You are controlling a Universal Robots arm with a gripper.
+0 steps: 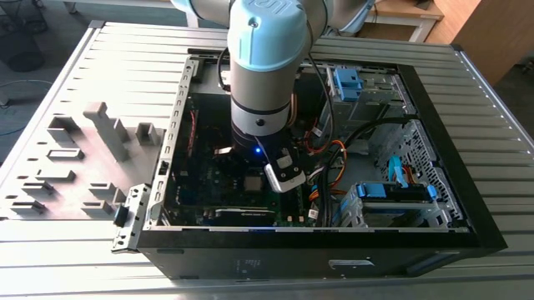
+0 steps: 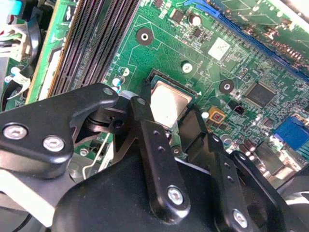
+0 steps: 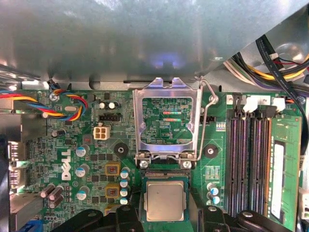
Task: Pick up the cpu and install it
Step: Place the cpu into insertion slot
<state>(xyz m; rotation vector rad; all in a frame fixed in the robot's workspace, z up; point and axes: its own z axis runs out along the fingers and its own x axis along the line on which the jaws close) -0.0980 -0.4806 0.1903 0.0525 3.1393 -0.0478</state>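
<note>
The black two-fingered gripper (image 2: pixel 166 112) hangs low over the motherboard, its fingers (image 2: pixel 141 107) gripping the chip. Between them the cpu (image 3: pixel 165 200), a small square with a dull silver top, lies flat in its socket, metal side up, edges parallel to the long black memory slots (image 3: pixel 246 159) beside it. Beyond, the hinged metal socket frame (image 3: pixel 137 121) stands swung open inside the black PC case (image 1: pixel 292 257).

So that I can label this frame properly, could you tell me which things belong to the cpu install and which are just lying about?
Belonging to the job:
cpu
open hinged socket frame
hand, by the cpu

Lying about:
memory stick
coloured cables
blue drive brackets
grey fixture plate
</note>
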